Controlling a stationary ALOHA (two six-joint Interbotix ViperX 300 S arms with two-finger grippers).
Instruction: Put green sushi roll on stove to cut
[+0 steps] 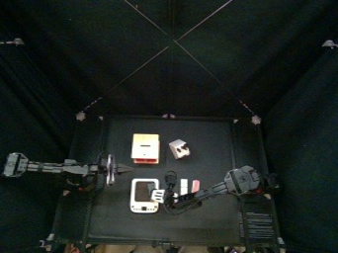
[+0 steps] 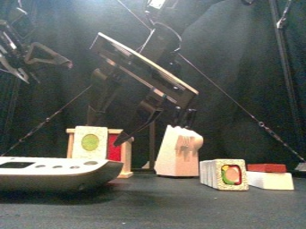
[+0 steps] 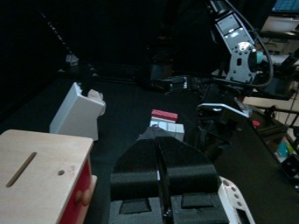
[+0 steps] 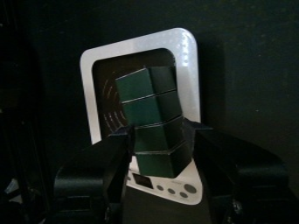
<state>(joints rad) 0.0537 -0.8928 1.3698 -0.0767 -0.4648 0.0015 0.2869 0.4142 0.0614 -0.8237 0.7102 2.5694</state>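
Black desk [image 1: 113,222], four groups of things on it.
White stove [image 2: 48,172] front left; wooden box [image 2: 89,143] behind it; white knife block [image 2: 182,150] mid-desk; sliced roll [image 2: 225,174] just beside a white-and-red piece [image 2: 270,177] front right.

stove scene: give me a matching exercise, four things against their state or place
Things:
1 roll
2 stove
3 knife block
4 left gripper

States:
a white, upright beside the box
b shut, empty
c flat, under the roll
d clamped in the right gripper

Pairs: 1-d, 2-c, 3-a, 4-b
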